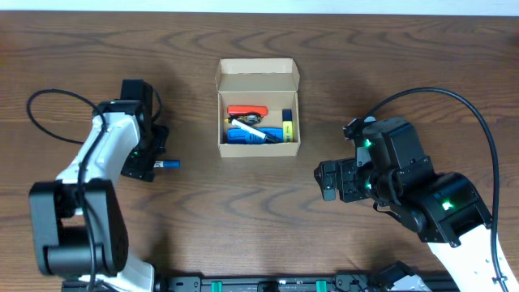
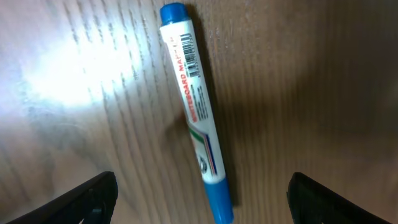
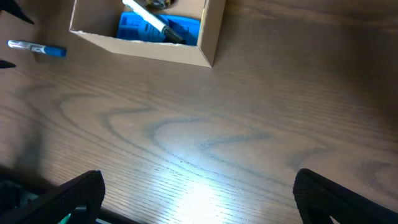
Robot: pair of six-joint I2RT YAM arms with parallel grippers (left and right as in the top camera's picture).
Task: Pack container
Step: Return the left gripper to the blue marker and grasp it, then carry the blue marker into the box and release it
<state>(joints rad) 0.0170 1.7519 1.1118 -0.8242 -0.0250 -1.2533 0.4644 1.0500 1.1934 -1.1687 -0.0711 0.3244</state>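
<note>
**Item: container** [image 1: 258, 149]. Tan cardboard box at the middle back of the desk [image 1: 389, 49], with its flap lid [image 1: 258, 75] open at the far side. It stood well apart from both arms.

**Contents:** red item [image 1: 246, 110], blue pack [image 1: 238, 137], yellow item [image 1: 287, 127], and a white pen [image 1: 256, 130] lying across the pack.

**Loose:** blue-capped whiteboard marker [image 2: 198, 118], flat on the desk left of the box.

**Left jaws:** spread wide, low over the marker, one to each side and touching nothing.

**Right jaws:** spread wide and empty over bare desk, right of the box.

**Hazards:**
- The marker lay askew between the jaws, so a closing pinch could catch it off-centre and swing it.
- The round barrel seemed likely to roll if nudged.
- The box looked crowded, so the marker might ride on top and foul the lid.
- The light box could slide if bumped.

**Obstructions:** none between marker and box. The near box wall would have to be cleared.
</note>
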